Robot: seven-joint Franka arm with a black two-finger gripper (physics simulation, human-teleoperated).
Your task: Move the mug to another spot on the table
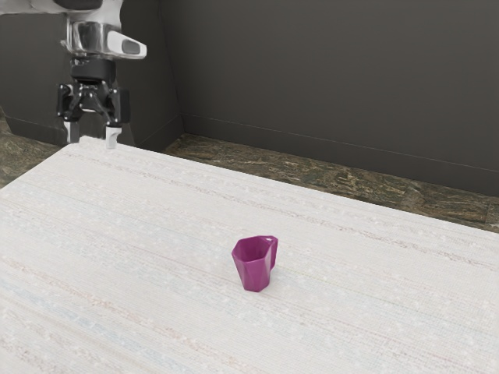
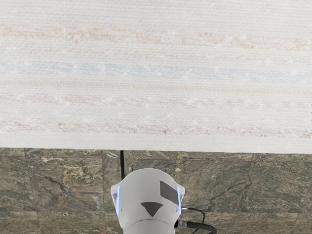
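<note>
A magenta faceted mug (image 1: pixel 255 262) stands upright on the pale table (image 1: pixel 117 249), a little to the exterior view's right of the middle, with its handle turned toward the right. My gripper (image 1: pixel 93 139) hangs high over the table's far left corner, well away from the mug. Its two fingers point down, stand apart and hold nothing.
The wrist view looks down on the table's edge (image 2: pixel 156 146), with stone floor (image 2: pixel 243 190) beyond it and the robot's white base (image 2: pixel 147 202) standing there. Dark walls (image 1: pixel 327 70) close the room behind the table.
</note>
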